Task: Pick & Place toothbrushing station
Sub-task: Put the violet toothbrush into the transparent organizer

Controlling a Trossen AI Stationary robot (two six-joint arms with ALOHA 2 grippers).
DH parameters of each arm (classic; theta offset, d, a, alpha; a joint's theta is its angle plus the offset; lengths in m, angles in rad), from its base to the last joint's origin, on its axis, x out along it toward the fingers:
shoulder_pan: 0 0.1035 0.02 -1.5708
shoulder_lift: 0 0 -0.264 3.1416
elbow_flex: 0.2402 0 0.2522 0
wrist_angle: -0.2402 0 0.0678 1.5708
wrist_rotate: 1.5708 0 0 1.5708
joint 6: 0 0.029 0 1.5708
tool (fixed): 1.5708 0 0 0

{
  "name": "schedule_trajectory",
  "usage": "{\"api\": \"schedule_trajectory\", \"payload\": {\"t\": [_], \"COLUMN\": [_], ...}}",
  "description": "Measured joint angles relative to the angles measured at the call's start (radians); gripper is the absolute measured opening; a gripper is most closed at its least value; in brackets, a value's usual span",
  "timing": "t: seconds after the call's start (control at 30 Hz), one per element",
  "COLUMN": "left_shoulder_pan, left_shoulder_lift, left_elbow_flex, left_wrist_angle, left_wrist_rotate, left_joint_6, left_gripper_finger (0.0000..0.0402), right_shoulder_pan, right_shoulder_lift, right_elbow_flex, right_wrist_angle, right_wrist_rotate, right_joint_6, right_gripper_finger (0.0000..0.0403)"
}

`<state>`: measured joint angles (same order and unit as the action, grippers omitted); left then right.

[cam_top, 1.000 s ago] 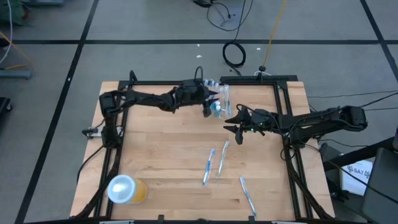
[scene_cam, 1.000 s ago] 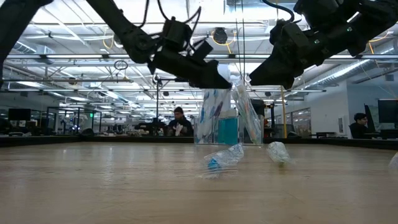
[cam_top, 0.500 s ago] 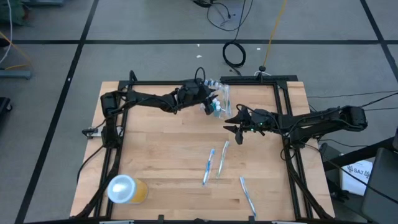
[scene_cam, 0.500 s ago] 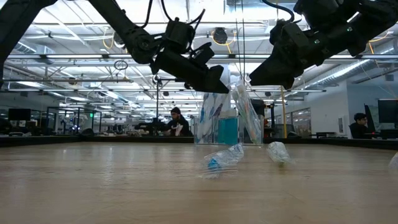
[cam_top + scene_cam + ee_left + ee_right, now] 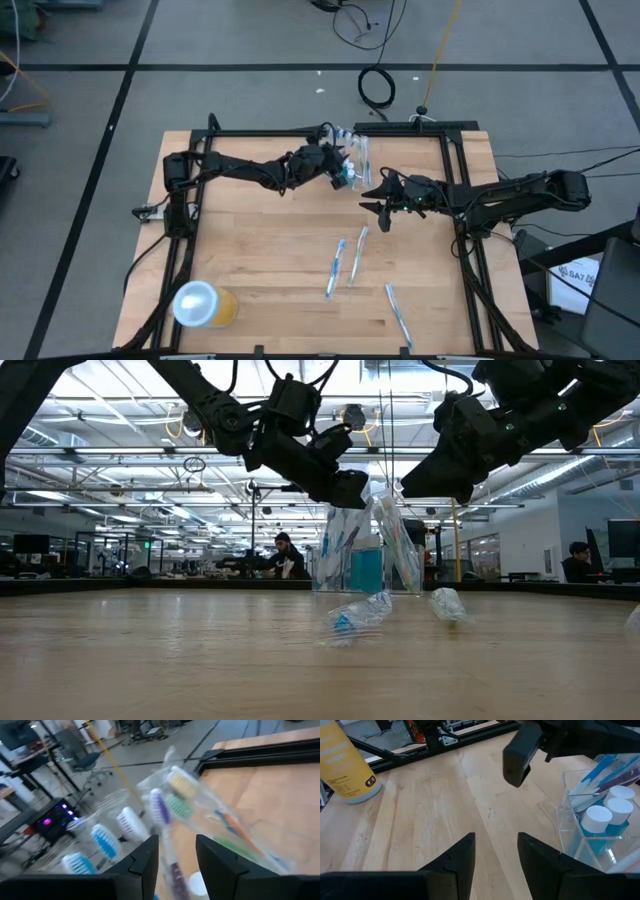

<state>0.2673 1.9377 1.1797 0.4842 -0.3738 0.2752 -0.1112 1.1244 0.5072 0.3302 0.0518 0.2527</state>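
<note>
Change: left tool (image 5: 343, 170) moved right since a second ago, now closer over the clear cup (image 5: 357, 165); right tool (image 5: 378, 205) unchanged.
Left tool: raised above the far part of the desk (image 5: 260, 250), fingers (image 5: 145, 865) parted with a toothbrush handle between them; grasping or only around it, cannot tell.
Right tool: hanging just right of the cup, fingers (image 5: 455, 862) parted, nothing between them.
Station: cup of clear hard plastic, square-sided, upright at far middle; bristled toothbrushes (image 5: 165, 812) leaning in it, teal tubes (image 5: 605, 820) with round white caps inside.
Loose: slim toothbrushes (image 5: 347, 260) flat on the pale wood, nearer side.
Other: orange-yellow wipes canister standing upright, near left.
Hard to see: heads of brushes blurred in left wrist view.
</note>
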Motion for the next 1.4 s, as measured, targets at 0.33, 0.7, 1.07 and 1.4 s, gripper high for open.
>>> {"api": "schedule_trajectory", "payload": {"t": [0.33, 0.7, 1.07, 1.4], "left_shoulder_pan": [0.083, 0.126, 0.136, 0.136], "left_shoulder_lift": [0.0, 0.0, -0.01, -0.063], "left_elbow_flex": [0.0, 0.0, -0.001, 0.0], "left_wrist_angle": [-0.048, -0.08, -0.094, -0.226], "left_wrist_rotate": [0.229, 0.325, 0.324, 0.313], "left_joint_6": [-0.158, -0.183, -0.197, -0.293], "left_gripper_finger": [0.0136, 0.0112, 0.0009, 0.0003], "right_shoulder_pan": [0.0, 0.0, 0.0, 0.0], "right_shoulder_lift": [0.0, 0.0, 0.0, 0.0], "right_elbow_flex": [0.0, -0.001, -0.001, -0.001], "right_wrist_angle": [0.0, 0.0, 0.0, -0.006], "right_wrist_rotate": [0.0, 0.0, 0.0, 0.001], "right_joint_6": [0.0, 0.0, -0.002, -0.005], "right_gripper_finger": [0.0141, 0.0141, 0.0141, 0.0141]}}
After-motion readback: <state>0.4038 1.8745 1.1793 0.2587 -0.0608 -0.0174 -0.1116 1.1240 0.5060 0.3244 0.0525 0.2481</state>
